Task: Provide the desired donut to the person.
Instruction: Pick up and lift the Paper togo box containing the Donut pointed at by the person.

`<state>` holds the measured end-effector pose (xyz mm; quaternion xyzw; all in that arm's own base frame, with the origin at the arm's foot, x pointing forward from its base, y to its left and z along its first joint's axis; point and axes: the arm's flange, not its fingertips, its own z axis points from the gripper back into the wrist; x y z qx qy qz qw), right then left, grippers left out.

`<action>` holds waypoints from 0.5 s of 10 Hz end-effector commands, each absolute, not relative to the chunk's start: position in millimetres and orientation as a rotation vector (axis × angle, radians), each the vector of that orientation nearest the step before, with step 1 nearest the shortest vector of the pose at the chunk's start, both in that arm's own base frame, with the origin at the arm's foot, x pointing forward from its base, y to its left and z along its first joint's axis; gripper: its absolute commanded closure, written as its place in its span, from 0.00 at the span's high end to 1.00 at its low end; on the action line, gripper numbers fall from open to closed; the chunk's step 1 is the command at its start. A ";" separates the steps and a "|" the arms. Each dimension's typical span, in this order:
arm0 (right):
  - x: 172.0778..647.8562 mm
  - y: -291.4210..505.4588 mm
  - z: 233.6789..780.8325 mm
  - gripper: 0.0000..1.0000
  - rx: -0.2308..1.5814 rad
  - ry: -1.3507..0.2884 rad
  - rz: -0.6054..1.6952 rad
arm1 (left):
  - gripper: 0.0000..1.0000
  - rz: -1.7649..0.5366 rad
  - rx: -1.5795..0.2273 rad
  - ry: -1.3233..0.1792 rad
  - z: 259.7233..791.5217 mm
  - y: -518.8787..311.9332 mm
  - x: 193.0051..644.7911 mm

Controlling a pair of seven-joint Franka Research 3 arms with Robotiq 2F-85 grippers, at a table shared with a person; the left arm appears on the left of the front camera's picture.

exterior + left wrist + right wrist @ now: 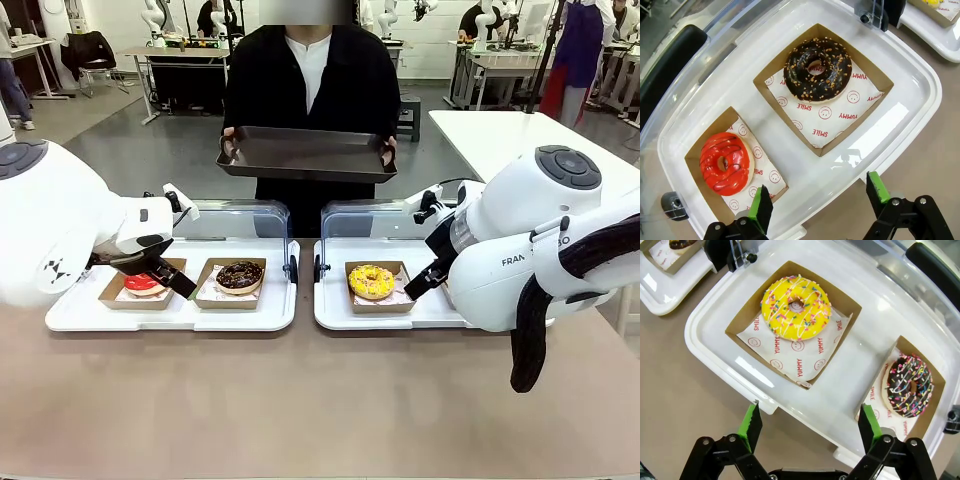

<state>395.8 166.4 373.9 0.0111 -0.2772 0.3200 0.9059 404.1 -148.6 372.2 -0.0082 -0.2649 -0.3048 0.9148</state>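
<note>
As left fingers (pixel 761 206) and right fingers (pixel 751 426) gape wide, yellow sprinkled donut (pixel 777 315), boxed

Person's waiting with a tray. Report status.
Left claw open, empty, near red-iced donut. Right claw open, empty, near yellow sprinkled donut. Person holds dark metal tray. No donut picked; clear lids raised.

The table (pixel 300 410) has a plain greyish-brown top. Two white trays lie directly on it, side by side and just apart, toward its far edge: the left tray (pixel 190 316) and the right tray (pixel 335 305) (each with a clear lid standing open at its far side).
</note>
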 end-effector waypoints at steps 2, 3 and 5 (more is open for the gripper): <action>395.8 166.4 373.9 1.00 0.023 -0.572 0.661 | 1.00 -0.627 -0.017 -0.545 372.2 -148.6 404.1; 387.4 155.2 395.8 1.00 0.024 -0.613 0.703 | 1.00 -0.666 -0.012 -0.555 393.6 -135.8 399.4; 366.6 129.7 455.3 1.00 0.009 -0.649 0.739 | 1.00 -0.701 -0.022 -0.553 449.5 -107.4 390.0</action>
